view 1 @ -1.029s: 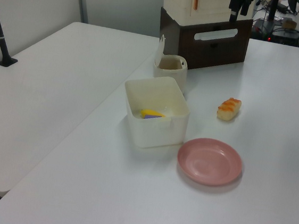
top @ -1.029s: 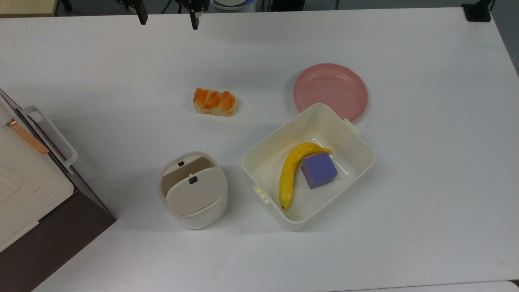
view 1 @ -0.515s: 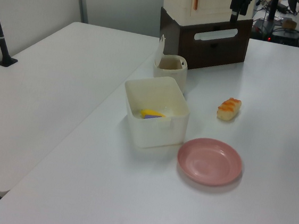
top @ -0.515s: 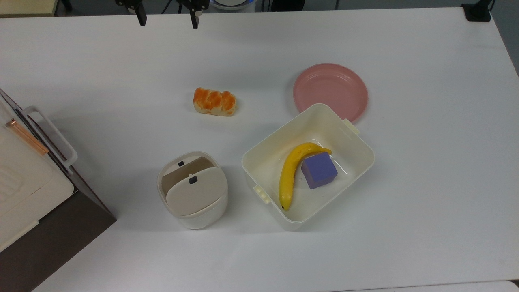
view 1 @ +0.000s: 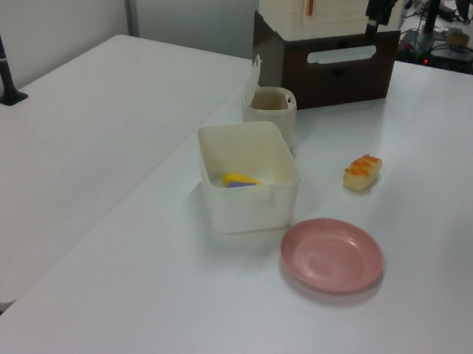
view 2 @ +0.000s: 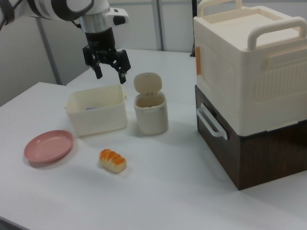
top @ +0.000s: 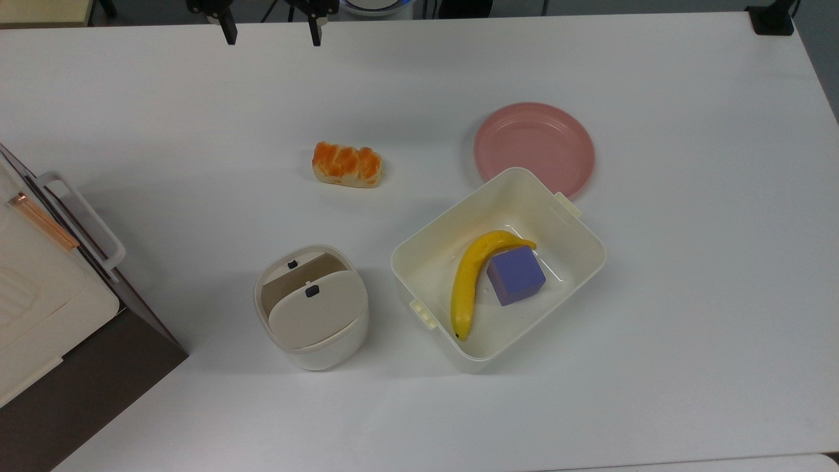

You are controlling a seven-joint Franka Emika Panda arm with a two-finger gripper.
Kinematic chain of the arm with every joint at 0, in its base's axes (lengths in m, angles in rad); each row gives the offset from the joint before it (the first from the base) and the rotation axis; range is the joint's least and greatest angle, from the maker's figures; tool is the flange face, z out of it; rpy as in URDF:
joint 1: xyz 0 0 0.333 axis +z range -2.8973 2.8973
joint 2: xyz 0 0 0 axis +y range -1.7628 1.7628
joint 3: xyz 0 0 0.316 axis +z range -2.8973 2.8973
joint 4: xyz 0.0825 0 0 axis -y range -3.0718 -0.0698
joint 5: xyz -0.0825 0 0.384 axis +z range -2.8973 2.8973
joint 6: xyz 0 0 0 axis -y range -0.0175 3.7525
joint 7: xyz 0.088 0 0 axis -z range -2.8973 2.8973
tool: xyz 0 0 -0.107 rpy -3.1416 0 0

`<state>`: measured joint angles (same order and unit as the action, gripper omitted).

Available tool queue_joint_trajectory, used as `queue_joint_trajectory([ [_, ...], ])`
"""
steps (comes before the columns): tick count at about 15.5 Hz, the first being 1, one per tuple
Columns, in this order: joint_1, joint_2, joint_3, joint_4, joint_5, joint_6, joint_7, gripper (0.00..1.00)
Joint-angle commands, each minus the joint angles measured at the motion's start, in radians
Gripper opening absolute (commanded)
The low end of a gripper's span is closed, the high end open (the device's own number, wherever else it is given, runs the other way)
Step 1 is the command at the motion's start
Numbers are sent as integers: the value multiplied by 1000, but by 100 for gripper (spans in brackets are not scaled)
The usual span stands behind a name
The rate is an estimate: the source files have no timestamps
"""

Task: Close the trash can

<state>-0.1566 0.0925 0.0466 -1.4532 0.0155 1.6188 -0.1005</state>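
The trash can [top: 308,328] is a small cream-white bin near the top view's lower left. Its hinged lid [view 2: 147,84] stands upright, and the brownish inside [top: 298,272] is exposed. A small dark button [top: 312,290] sits on the lid. The bin also appears in the left view as the trash can [view 1: 271,109], beside the tub. My gripper [view 2: 110,74] hangs open in the air with nothing between its fingers. In the right view it is up and to the left of the bin, above the tub. In the top view the gripper [top: 272,33] is at the far table edge.
A cream tub [top: 577,229] right of the bin holds a banana [top: 468,282] and a purple cube [top: 516,275]. A pink plate [top: 534,144] lies behind it, and a bread piece [top: 347,164] lies mid-table. A large cream box on a brown base [view 2: 249,96] stands close to the bin.
The gripper has barely shifted at the far table edge. The bin, its lid and the other objects stay where they were.
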Motion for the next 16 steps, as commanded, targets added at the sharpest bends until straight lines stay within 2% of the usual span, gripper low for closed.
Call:
queue_joint_trajectory([
  [1,22,-19,-21,-35,-5,21,-39,100],
  [16,22,-19,-21,-36,11,42,7,100],
])
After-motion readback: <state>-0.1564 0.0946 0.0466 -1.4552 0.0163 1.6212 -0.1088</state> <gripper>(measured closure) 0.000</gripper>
